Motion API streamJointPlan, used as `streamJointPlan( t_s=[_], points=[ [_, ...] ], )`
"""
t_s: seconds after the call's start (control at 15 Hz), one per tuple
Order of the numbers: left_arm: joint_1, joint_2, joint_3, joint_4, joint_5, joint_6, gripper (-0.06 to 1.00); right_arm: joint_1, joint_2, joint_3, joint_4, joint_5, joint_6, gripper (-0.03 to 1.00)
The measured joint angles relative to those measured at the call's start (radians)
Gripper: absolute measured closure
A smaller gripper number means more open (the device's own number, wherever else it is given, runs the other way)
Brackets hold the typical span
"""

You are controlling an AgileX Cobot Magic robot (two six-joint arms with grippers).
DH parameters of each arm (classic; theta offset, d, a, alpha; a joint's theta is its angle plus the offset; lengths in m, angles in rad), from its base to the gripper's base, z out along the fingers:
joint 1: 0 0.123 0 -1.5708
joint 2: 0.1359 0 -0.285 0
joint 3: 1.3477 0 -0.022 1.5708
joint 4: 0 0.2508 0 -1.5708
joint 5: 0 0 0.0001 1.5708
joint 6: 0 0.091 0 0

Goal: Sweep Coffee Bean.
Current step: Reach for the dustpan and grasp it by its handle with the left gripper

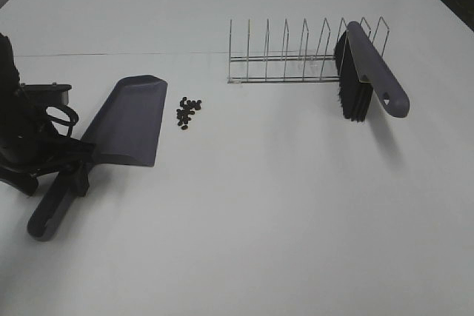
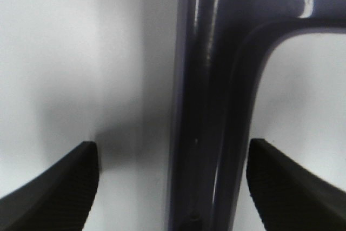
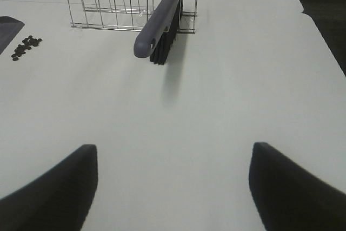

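Observation:
The coffee bean pile (image 1: 188, 112) lies as small dark ovals on the white table, just right of the purple dustpan (image 1: 127, 118). The beans (image 3: 26, 47) also show far off in the right wrist view. My left gripper (image 1: 70, 177) is open and straddles the dustpan's handle (image 2: 205, 106), which runs between the two fingers (image 2: 62, 187) without a grip. The purple brush (image 1: 374, 72) with black bristles leans against the wire rack (image 1: 296, 53). My right gripper (image 3: 173, 155) is open and empty, hovering over bare table well short of the brush (image 3: 157, 22).
The wire rack (image 3: 108, 4) stands at the back centre with several upright loops. A corner of the dustpan (image 3: 8, 28) shows at the edge of the right wrist view. The table's dark far edge lies at the right.

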Motion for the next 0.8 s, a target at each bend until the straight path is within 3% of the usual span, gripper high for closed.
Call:
streamJointPlan(
  t_s=[0.2, 0.33, 0.53, 0.8],
  points=[
    [0.000, 0.032, -0.035, 0.011, 0.003, -0.002, 0.27, 0.000, 0.000, 0.000, 0.000, 0.000, 0.000, 0.31],
    [0.000, 0.046, -0.056, 0.016, 0.012, -0.002, 0.35, 0.000, 0.000, 0.000, 0.000, 0.000, 0.000, 0.31],
    [0.000, 0.049, -0.060, 0.016, 0.021, -0.017, 0.62, 0.000, 0.000, 0.000, 0.000, 0.000, 0.000, 0.31],
    [0.000, 0.049, -0.060, 0.013, 0.026, -0.045, 0.62, 0.000, 0.000, 0.000, 0.000, 0.000, 0.000, 0.31]
  ],
)
